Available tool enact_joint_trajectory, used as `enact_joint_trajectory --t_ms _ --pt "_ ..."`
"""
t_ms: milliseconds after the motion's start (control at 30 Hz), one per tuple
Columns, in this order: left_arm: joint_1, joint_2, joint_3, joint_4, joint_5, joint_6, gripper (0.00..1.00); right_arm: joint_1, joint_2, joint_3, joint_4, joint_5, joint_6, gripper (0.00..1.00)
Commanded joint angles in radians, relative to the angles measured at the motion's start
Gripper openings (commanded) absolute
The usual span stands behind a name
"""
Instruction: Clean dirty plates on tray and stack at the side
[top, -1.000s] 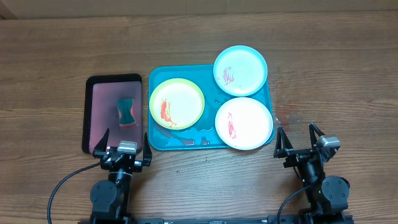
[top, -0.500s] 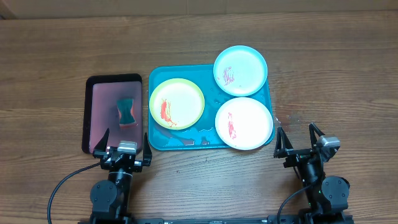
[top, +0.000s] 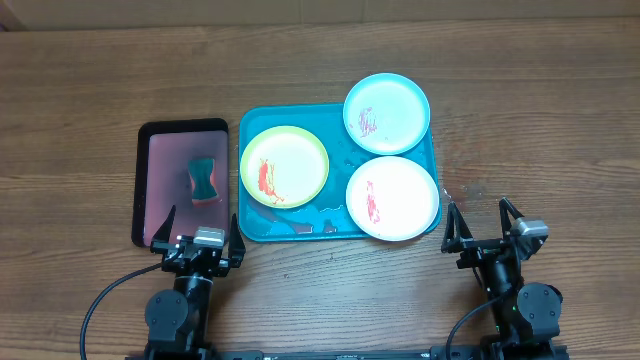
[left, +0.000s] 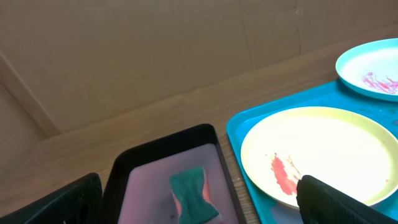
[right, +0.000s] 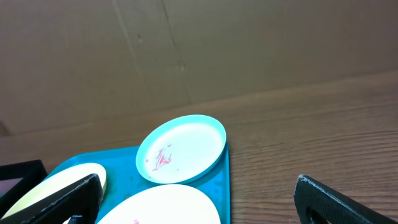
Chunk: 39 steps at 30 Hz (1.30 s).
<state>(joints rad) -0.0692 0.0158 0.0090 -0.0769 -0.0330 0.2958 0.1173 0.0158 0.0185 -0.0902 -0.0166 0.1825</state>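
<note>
Open table (top: 540, 130) lies right of the tray (top: 252, 225), ahead of my right gripper (top: 476, 207). The black tray (top: 141, 190) sits just before my left gripper (top: 203, 213).

Left end effector (top: 203, 228), right end effector (top: 477, 222): fingers spread wide, arms folded low.

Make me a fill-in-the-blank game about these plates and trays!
The teal tray holds ____ plates.
The sponge lies in the smaller tray, whose rim is ____.
Each plate has ____ smears.
The left tool and right tool both stand ____.
Missing words: three, black, red, open.
</note>
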Motion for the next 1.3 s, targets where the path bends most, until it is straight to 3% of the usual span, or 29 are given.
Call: enact_joint_trajectory --t_ms 0,167,300,533,1000,1067,1267 --pt "0.012 -0.011 -0.004 0.0 0.036 -0.062 1.0 -0.006 -0.005 -0.01 0.006 0.022 0.0 1.0" --pt "0.012 -0.011 -0.004 0.019 0.093 -0.25 1.0 -0.006 -0.003 -0.01 0.006 0.023 0.0 1.0" --pt "0.012 -0.01 0.001 0.018 0.24 -0.272 1.0 -0.006 0.016 -0.009 0.006 0.017 0.0 1.0" --pt "0.012 0.053 0.149 -0.058 0.248 -0.289 1.0 -0.006 0.048 0.083 0.005 -0.015 0.0 1.0" --pt "0.01 0.657 0.895 -0.569 0.348 -0.289 1.0 -0.006 0.299 0.492 -0.046 -0.094 -0.084 1.0" --pt "0.01 0.863 1.123 -0.716 0.344 -0.288 1.0 -0.006 0.459 0.66 -0.163 -0.121 -0.087 1.0" --pt "0.01 1.147 1.432 -0.949 0.371 -0.289 1.0 -0.006 0.735 1.01 -0.484 -0.14 -0.087 1.0"
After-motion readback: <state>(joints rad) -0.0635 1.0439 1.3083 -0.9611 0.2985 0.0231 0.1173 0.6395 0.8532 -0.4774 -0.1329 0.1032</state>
